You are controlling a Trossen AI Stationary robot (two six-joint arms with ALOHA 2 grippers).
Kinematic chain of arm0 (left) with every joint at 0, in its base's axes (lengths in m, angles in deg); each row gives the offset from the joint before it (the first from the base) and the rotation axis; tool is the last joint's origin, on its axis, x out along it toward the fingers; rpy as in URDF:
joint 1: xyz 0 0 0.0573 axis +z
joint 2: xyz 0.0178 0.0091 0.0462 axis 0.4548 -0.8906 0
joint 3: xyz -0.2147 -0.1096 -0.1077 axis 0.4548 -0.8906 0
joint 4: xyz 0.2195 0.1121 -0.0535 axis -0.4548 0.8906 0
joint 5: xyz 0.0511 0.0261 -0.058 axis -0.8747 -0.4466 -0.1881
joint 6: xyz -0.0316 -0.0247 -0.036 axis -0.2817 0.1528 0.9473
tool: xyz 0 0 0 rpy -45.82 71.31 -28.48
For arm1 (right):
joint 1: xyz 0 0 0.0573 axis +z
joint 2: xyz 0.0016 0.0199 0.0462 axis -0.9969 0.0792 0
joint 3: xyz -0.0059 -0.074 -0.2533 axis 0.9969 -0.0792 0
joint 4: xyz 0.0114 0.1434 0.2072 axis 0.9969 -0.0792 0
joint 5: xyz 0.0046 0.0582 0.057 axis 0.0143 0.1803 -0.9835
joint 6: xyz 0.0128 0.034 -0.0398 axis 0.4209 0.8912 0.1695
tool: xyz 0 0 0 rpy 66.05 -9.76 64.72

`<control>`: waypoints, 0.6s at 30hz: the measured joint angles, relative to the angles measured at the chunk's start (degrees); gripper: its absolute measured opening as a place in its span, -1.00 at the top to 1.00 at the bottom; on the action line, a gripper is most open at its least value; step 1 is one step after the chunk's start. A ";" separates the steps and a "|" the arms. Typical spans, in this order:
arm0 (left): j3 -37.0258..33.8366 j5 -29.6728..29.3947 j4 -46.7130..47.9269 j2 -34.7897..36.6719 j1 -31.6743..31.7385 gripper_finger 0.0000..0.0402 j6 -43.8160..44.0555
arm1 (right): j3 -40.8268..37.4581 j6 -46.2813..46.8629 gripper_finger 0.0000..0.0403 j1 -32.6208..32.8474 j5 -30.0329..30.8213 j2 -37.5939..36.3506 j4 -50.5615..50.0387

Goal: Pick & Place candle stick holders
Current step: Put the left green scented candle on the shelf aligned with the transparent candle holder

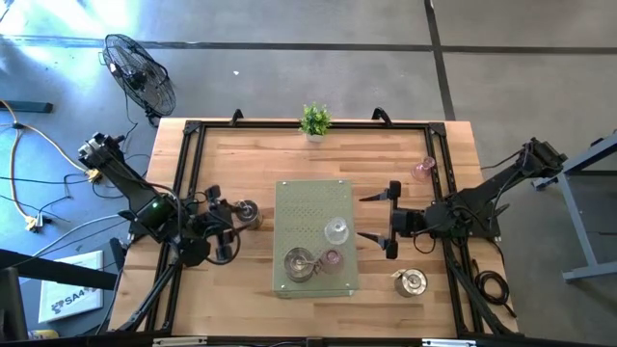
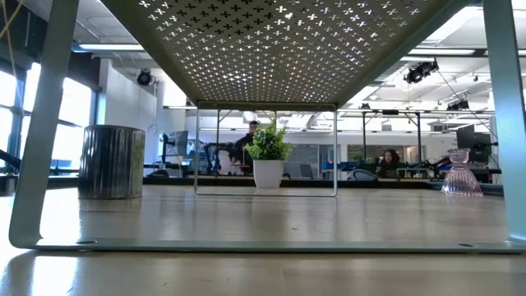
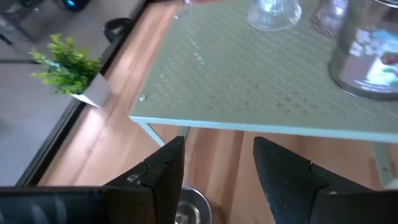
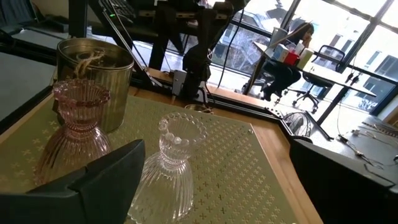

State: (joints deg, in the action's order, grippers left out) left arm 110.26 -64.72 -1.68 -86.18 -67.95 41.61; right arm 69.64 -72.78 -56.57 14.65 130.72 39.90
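On the wooden surface [image 1: 231,280] sits a green perforated rack [image 1: 313,198], raised on legs, in the middle. Three holders are on the rack: a clear glass holder [image 1: 335,230], a pink glass holder [image 1: 332,258] just beside it, and a silver holder [image 1: 299,263] next to the pink one, toward the near edge. The right wrist view shows the same three upright, clear holder nearest, pink and silver touching or nearly so.

Left tool [image 1: 234,214] is at the rack's left side, fingers spread, released, nothing between them. A second silver holder [image 1: 249,211] stands on the surface just beside the tool tip, between it and the rack; the left wrist view shows its rim below the fingers [image 3: 163,180]. Low view shows this silver holder as a ribbed cylinder at left.

Right tool [image 1: 376,222] is at the rack's right edge, fingers wide apart, released, pointing at the clear holder, not touching it.

A third silver holder [image 1: 411,280] stands on the surface near the right front, apart from the rack. A second pink holder [image 1: 423,171] stands near the right edge, well apart from the others, upright in the low view.

Small potted plant [image 1: 314,121] at the far edge, centre. A fan [image 1: 141,74] stands on the floor beyond the far left corner. People are seated in the room behind, seen in the low view.
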 joint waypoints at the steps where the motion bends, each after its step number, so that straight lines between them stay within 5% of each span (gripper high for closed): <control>1: 0.00 -0.45 0.14 0.00 0.00 0.07 0.40 | 0.00 0.13 -0.95 0.00 0.02 0.00 0.00; 18: 0.00 -0.66 2.00 0.00 -0.02 0.07 4.61 | 0.00 1.43 -0.95 0.00 0.07 0.00 0.04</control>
State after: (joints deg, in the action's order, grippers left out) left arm 110.26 -65.38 0.32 -86.18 -67.98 46.22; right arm 69.64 -71.35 -56.57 14.72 130.72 39.94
